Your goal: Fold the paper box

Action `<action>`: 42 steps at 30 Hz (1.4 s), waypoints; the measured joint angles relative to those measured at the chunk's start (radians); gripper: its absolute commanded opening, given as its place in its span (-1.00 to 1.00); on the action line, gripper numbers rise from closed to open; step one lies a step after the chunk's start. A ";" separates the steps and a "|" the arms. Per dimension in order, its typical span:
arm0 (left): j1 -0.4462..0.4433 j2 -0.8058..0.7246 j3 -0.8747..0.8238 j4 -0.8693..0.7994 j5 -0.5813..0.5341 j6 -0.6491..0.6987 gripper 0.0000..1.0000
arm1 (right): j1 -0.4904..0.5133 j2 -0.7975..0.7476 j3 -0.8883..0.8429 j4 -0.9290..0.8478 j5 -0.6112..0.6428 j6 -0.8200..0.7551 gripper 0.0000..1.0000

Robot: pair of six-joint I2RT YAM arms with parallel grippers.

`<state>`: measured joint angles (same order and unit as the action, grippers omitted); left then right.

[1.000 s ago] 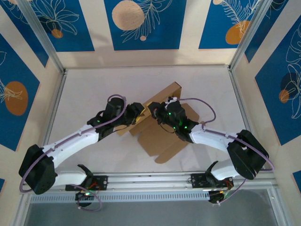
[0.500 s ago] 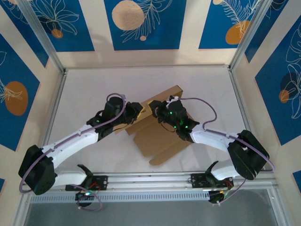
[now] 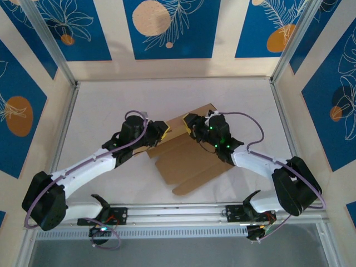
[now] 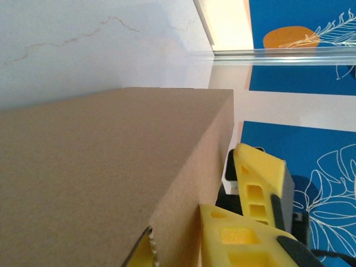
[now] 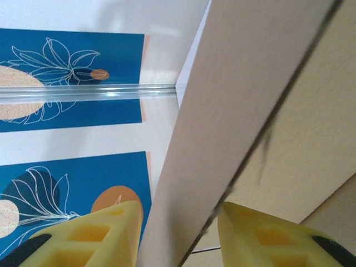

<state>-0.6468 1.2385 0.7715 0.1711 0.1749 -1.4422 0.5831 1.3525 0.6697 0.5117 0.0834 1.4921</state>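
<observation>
The paper box [image 3: 189,164] is a brown cardboard sheet lying mid-table, with its back wall folded up between the two arms. My left gripper [image 3: 161,132] is at the left end of that wall. In the left wrist view the box [image 4: 111,167] runs between my yellow fingers [image 4: 233,239], and the left gripper [image 4: 178,236] is shut on it. My right gripper [image 3: 192,125] is at the wall's right part. In the right wrist view a cardboard flap [image 5: 233,83] stands between the spread fingertips [image 5: 89,233], and the right gripper [image 5: 178,222] is open around it.
The white table [image 3: 105,111] is walled by blue patterned panels [image 3: 167,28] and aluminium posts [image 3: 289,55]. A metal rail [image 3: 178,211] runs along the near edge between the arm bases. Bare table lies behind and beside the box.
The right gripper has opened and shifted slightly back and right. The left gripper has closed on the wall. The flat part of the box has swung a little toward the left.
</observation>
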 measured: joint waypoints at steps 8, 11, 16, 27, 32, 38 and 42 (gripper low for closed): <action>0.014 0.002 -0.013 0.032 0.026 0.000 -0.57 | -0.070 0.075 -0.004 0.135 -0.064 0.047 -0.87; 0.038 0.016 -0.018 0.035 0.054 0.009 -0.26 | -0.073 0.108 -0.004 0.197 -0.073 0.086 -0.95; 0.091 0.011 -0.018 0.010 0.113 0.048 0.12 | -0.070 0.072 0.002 0.117 -0.022 0.086 -0.98; 0.116 -0.287 -0.032 -0.283 0.040 0.349 0.22 | -0.121 -0.068 0.052 -0.122 0.071 0.108 -1.00; 0.073 -0.308 -0.072 -0.304 -0.029 0.424 0.21 | -0.127 -0.075 0.114 -0.185 0.094 0.121 -1.00; -0.064 -0.260 -0.095 -0.306 -0.177 0.509 0.16 | -0.126 -0.075 0.129 -0.198 0.098 0.145 -1.00; -0.119 -0.190 -0.115 -0.261 -0.268 0.522 0.16 | -0.125 -0.075 0.130 -0.208 0.101 0.156 -1.00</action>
<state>-0.7662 1.0489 0.6567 -0.0895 -0.0933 -0.9203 0.4580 1.2774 0.7998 0.3042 0.1848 1.6482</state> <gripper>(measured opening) 0.582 0.073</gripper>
